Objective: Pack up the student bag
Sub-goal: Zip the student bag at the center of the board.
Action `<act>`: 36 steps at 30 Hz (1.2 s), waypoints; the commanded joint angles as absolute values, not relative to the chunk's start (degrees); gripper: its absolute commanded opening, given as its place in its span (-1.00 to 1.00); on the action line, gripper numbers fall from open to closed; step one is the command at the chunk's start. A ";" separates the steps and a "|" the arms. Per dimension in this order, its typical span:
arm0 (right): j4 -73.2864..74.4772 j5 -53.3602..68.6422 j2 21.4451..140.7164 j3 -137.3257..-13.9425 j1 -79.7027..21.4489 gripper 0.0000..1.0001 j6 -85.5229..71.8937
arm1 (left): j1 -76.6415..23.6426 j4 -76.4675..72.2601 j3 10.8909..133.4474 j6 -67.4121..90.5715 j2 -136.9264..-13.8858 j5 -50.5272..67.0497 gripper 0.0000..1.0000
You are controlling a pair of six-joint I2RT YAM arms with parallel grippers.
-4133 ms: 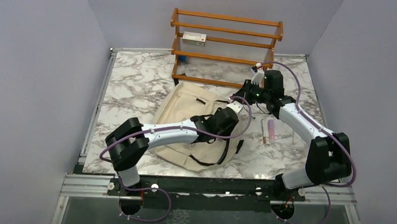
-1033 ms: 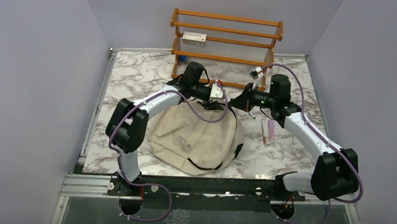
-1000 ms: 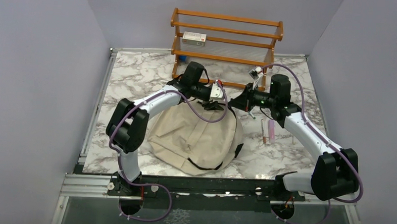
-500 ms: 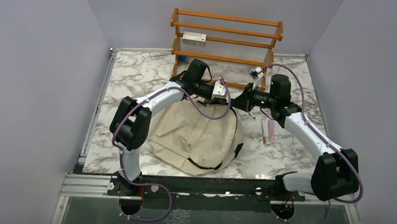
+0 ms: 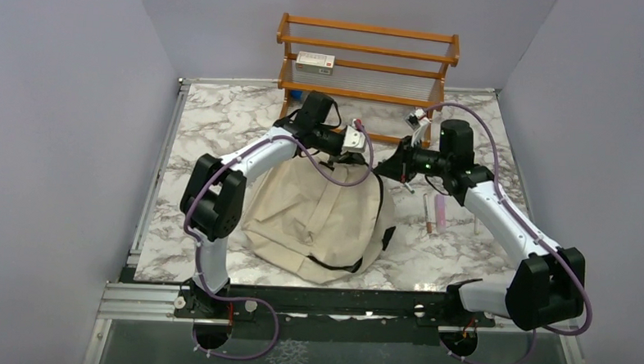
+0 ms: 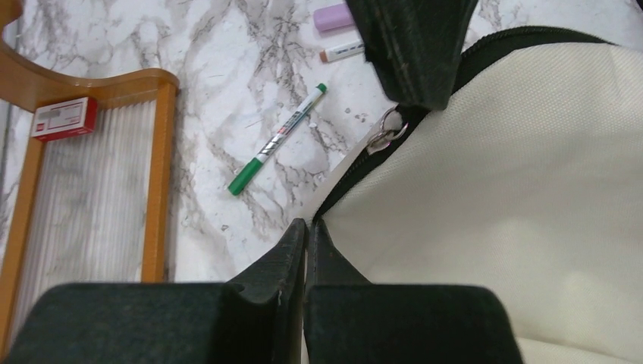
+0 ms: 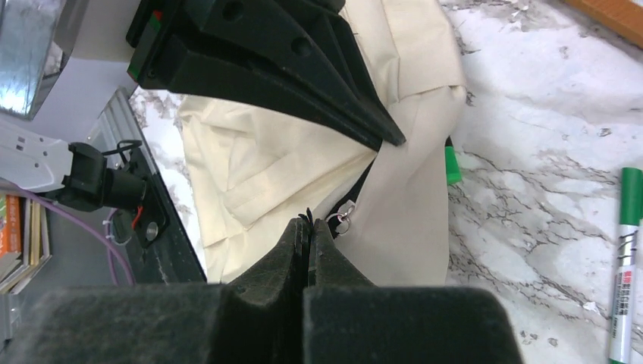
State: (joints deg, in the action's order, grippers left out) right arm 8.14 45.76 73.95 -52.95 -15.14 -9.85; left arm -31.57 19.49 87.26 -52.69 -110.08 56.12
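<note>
The student bag is a cream canvas backpack lying mid-table, its back edge lifted. My left gripper is shut on the bag's cream edge beside the black zipper, seen in the left wrist view. My right gripper is shut on a thin black tab next to the metal zipper ring. The two grippers are close together, tips nearly facing. The bag's inside is hidden.
A wooden shelf stands at the back with a red-and-white box on it. A green marker lies near the shelf's foot. A pink item and a pen lie right of the bag.
My left gripper has risen, moved toward the back and just shut on the bag's edge. The right gripper has also risen and moved a little. Four seconds ago the left arm lay low over the bag.
</note>
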 commanded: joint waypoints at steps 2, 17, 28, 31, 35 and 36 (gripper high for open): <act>17.67 48.25 70.54 -57.65 -15.16 -0.99 -8.78 | -27.16 18.37 90.13 -54.38 -111.30 50.54 -1.00; 29.32 53.20 66.73 -59.57 -15.13 -0.99 -8.61 | -24.86 18.37 88.83 -56.06 -112.53 42.51 -1.00; 35.73 59.07 64.59 -56.70 -15.15 -0.99 -6.68 | -22.97 18.37 89.74 -55.54 -113.80 38.72 -1.00; 36.02 62.61 64.72 -55.19 -15.12 -0.99 -6.84 | -22.70 18.18 90.08 -54.81 -114.13 37.69 -1.00; 35.54 65.28 65.57 -52.65 -15.13 -0.99 -7.57 | -22.44 16.81 90.67 -51.88 -114.77 35.15 -1.00; 34.91 65.49 65.65 -51.95 -15.13 -0.99 -8.15 | -22.37 16.39 90.82 -50.99 -114.93 34.33 -1.00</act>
State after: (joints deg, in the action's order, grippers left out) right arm 30.06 54.87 67.00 -54.22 -14.87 -5.91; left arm -25.58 19.38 88.73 -52.77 -112.55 46.70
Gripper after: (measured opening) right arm 0.015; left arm 0.008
